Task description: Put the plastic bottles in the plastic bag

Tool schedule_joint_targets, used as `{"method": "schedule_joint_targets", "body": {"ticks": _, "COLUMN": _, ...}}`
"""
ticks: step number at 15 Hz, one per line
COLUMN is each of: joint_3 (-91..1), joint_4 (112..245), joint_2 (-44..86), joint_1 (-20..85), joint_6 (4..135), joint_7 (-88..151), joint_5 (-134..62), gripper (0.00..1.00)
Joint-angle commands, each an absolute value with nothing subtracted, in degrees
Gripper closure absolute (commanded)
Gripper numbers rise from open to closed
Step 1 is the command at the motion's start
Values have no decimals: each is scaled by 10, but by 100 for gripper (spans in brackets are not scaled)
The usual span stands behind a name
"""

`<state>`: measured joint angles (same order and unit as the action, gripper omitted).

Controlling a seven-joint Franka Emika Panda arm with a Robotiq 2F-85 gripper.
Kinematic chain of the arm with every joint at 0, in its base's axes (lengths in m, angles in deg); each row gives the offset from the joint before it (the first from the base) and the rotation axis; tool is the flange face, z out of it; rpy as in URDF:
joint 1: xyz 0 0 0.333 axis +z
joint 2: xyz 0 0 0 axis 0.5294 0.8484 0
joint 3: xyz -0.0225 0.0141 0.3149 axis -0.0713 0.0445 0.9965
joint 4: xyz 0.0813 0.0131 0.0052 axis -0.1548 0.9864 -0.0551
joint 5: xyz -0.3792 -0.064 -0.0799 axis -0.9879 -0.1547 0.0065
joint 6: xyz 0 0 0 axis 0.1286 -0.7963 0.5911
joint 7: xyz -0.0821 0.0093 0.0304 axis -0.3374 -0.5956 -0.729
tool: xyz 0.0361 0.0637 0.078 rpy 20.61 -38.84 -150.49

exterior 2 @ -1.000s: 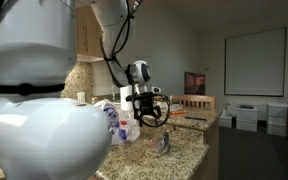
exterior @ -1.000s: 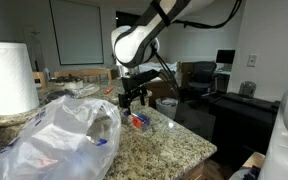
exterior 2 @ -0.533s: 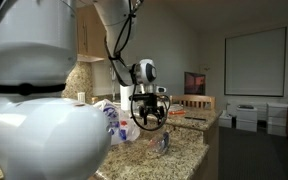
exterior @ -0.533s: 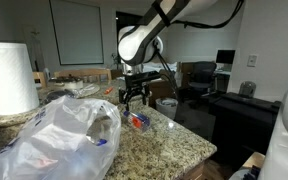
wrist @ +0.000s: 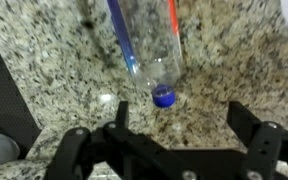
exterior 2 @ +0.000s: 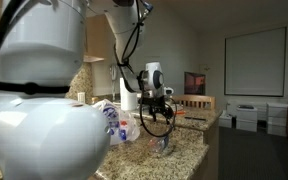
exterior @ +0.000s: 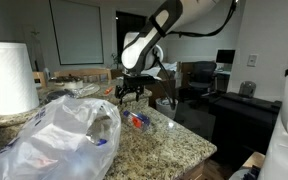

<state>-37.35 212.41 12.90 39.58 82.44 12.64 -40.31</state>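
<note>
I hold the black gripper (exterior: 132,94) spread wide and empty above the speckled granite counter (exterior: 179,142). In the wrist view, a clear plastic bottle with a blue cap (wrist: 149,55) lies flat on the stone, cap towards the gripper. The crinkly translucent white plastic bag (exterior: 54,135) slumps on the counter near the bottle.

You have an exterior view low on the counter (exterior: 174,138), close behind the bag (exterior: 54,140), facing the arm (exterior: 142,50). An exterior view looks past the robot's base (exterior 2: 39,110). Both share arm, bag, counter. Wrist view: straight down, close over a bottle (wrist: 149,50).
</note>
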Motion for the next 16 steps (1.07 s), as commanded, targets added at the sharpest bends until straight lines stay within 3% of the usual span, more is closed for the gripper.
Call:
{"method": "schedule_joint_targets", "body": {"ticks": 1, "joint_3": -377, "joint_4": 2087, "joint_2": 193, "joint_1": 382, "joint_6": 909, "joint_7": 159, "joint_5": -354, "gripper": 0}}
{"method": "schedule_joint_targets", "body": {"ticks": 6, "joint_3": -314, "joint_4": 2077, "joint_2": 212, "joint_1": 345, "joint_6": 896, "joint_7": 327, "joint_5": -195, "gripper": 0}}
{"method": "schedule_joint_targets", "body": {"ticks": 16, "joint_3": -417, "joint_4": 2106, "joint_2": 227, "joint_1": 393, "joint_6": 996, "joint_7": 220, "joint_5": -327, "gripper": 0}}
